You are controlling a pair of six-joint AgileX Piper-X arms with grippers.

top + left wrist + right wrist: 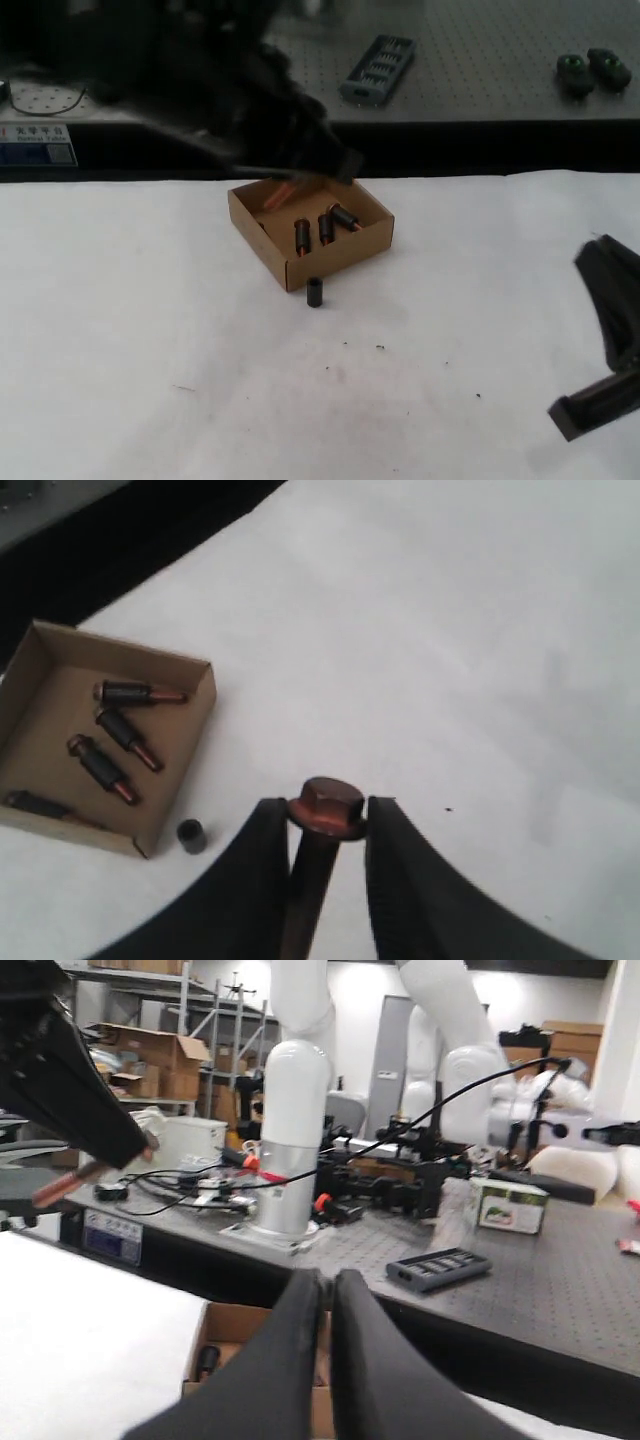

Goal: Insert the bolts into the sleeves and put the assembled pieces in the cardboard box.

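Observation:
The cardboard box [262, 255] sits at the middle back of the white table with several bolt-and-sleeve pieces [302, 234] lying in it. A lone black sleeve [316, 292] stands upright on the table just in front of the box. My left gripper [318, 170] hangs above the box's far edge, shut on a copper bolt [305, 880] just below its hex head. In the left wrist view the box [205, 695], the assembled pieces [125, 735] and the sleeve [190, 835] lie below. My right gripper [325, 1295] is shut on nothing, low at the table's right front [600, 400], facing the box [235, 1325].
Behind the white table runs a perforated bench with a black slotted tray [378, 66] and two dark round parts [592, 70]. A blue-labelled unit [38, 145] sits at the back left. White robot bases [290, 1130] and cables stand on the bench.

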